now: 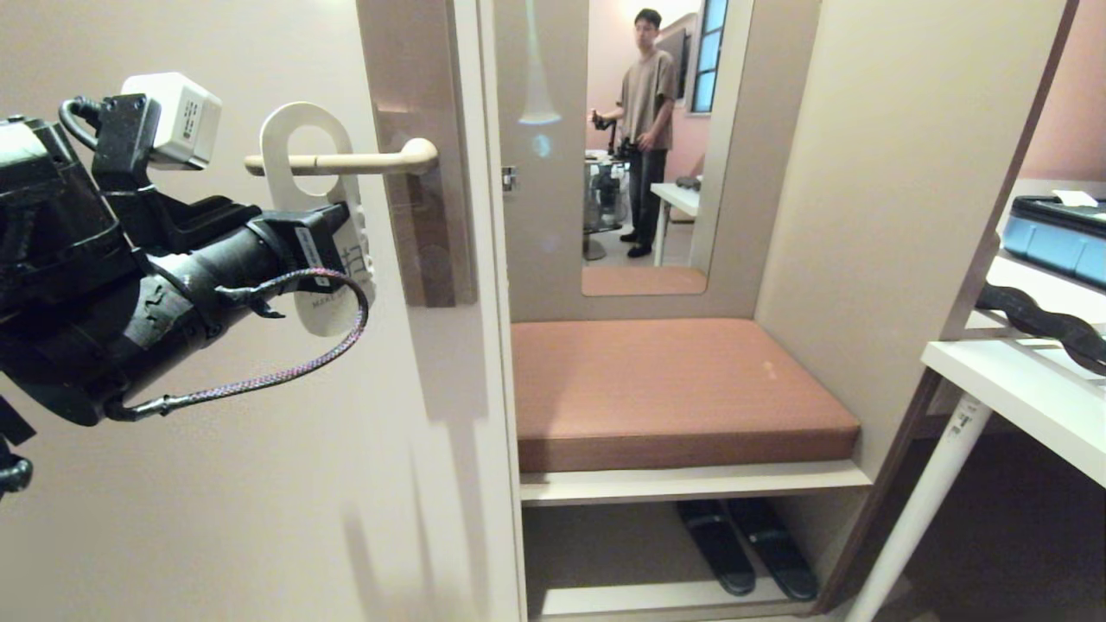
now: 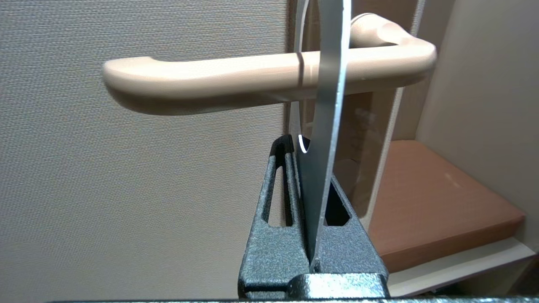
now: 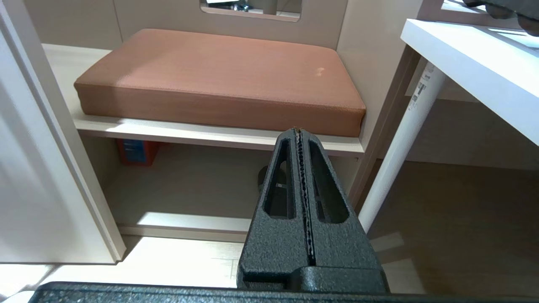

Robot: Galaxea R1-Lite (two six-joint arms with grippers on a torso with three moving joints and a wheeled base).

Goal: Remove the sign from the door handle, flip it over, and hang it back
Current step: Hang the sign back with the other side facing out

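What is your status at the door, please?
Left tool shut on sign, white face out, looped over handle. Right tool shut, empty, parked low. Nothing blocking.

**Alcove, mirror and a bystander**

A brown cushion (image 1: 674, 389) lies on the alcove shelf, with 2 dark slippers (image 1: 747, 546) on the floor beneath. Above it, a mirror (image 1: 648, 147) shows a person (image 1: 648, 130) standing. To the right stands a white bench (image 1: 1028, 397), a blue case (image 1: 1058, 242) resting on it.
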